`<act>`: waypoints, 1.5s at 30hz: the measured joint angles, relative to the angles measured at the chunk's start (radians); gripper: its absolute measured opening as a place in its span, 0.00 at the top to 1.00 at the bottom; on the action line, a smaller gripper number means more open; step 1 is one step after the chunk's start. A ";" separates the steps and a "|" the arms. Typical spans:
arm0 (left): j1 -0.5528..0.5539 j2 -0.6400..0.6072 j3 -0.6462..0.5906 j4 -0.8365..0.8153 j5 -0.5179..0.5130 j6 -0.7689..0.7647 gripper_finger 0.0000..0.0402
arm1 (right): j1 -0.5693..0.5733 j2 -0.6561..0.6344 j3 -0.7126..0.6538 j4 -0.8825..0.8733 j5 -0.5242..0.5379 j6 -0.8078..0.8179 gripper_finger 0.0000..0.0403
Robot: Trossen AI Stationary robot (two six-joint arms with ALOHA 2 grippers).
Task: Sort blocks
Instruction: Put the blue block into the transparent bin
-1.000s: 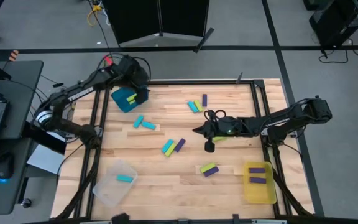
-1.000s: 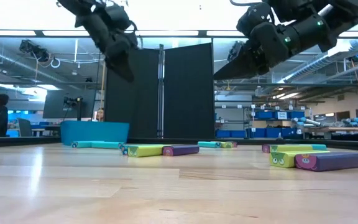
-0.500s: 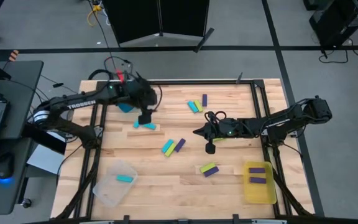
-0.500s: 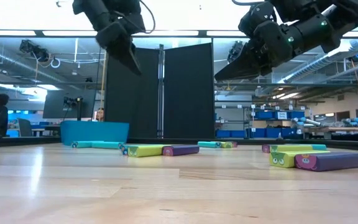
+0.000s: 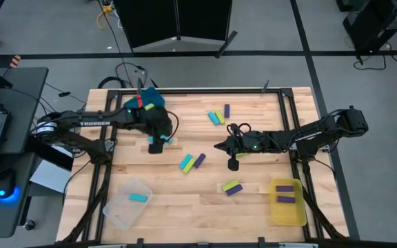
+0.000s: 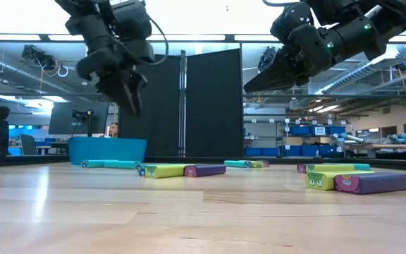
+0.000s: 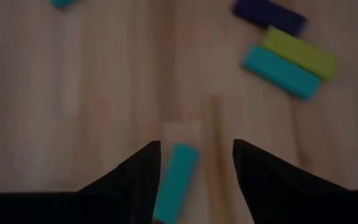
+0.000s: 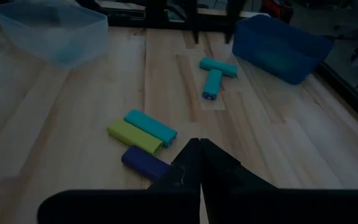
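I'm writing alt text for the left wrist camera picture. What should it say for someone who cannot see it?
The left tool, fingers spread open, hangs over a cyan block lying on the wooden table. Farther off lie a cyan block, a lime green block and a purple block side by side.

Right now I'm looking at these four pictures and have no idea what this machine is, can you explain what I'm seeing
Two dark robot arms work over a wooden table. One picture looks down from above, one sits level with the tabletop, and two ride on the arms' wrists. The left end effector hangs open above a cyan block. The right end effector hovers shut mid-table, holding nothing. Scattered around are cyan, lime green and purple blocks, plus a blue bin, a clear bin holding one cyan block, and a yellow bin with two purple blocks.
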 joint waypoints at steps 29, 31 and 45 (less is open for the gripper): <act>0.074 0.181 -0.058 0.045 0.023 0.048 0.47 | 0.000 0.000 0.000 -0.035 -0.035 0.001 0.97; 0.084 0.196 -0.058 0.044 0.020 0.062 0.45 | 0.000 0.000 0.000 -0.034 -0.035 0.000 0.97; 0.108 0.280 -0.058 0.069 -0.039 0.162 0.43 | 0.000 0.000 0.000 -0.035 -0.035 0.000 0.97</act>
